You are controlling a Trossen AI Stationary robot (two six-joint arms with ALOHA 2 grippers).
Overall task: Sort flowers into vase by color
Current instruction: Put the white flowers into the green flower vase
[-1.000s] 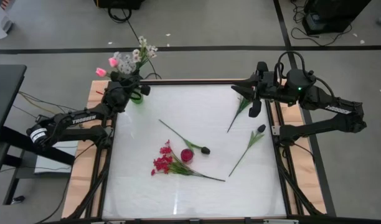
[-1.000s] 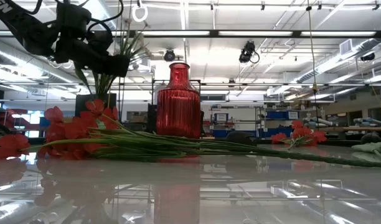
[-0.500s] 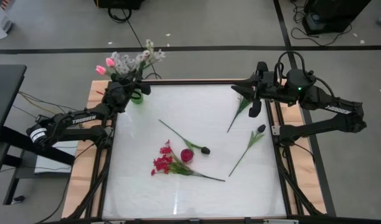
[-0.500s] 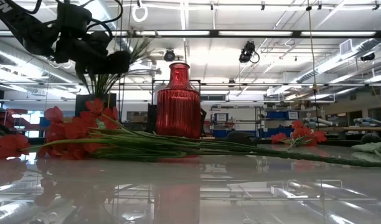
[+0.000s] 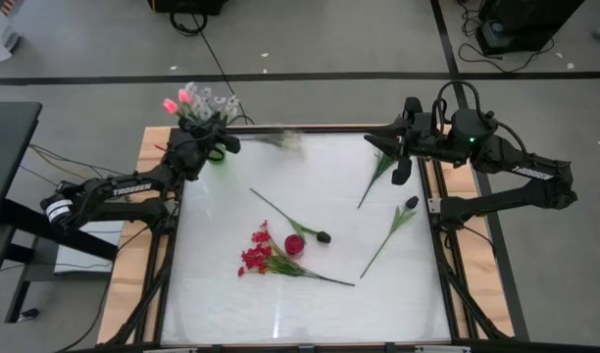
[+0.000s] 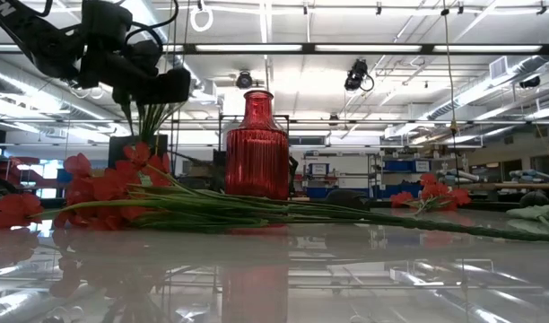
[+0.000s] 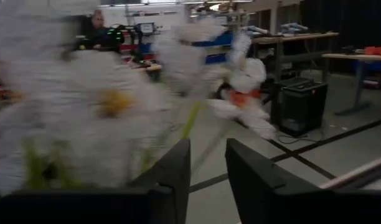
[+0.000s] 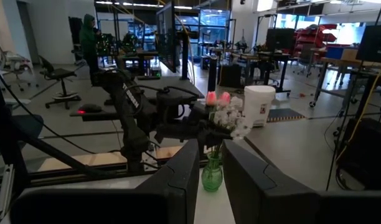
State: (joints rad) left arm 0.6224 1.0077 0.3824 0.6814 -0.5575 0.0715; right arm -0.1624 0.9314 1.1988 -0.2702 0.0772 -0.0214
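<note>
Poised over the green vase [image 5: 216, 154] at the table's far corner, left gripper [image 5: 222, 143] narrowly parted among pink and white flowers [image 5: 194, 101] gathered there by colour, grip unclear; red flowers [image 5: 263, 255] beside the red vase [image 5: 294, 245] mid-table

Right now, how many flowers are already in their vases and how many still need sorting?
Done: pink and white flowers stand in the green vase, where the left gripper hovers. In hand: nothing that I can see. Left: the red vase looks empty, with red flowers and two dark-budded stems lying on the table. The right gripper waits.
</note>
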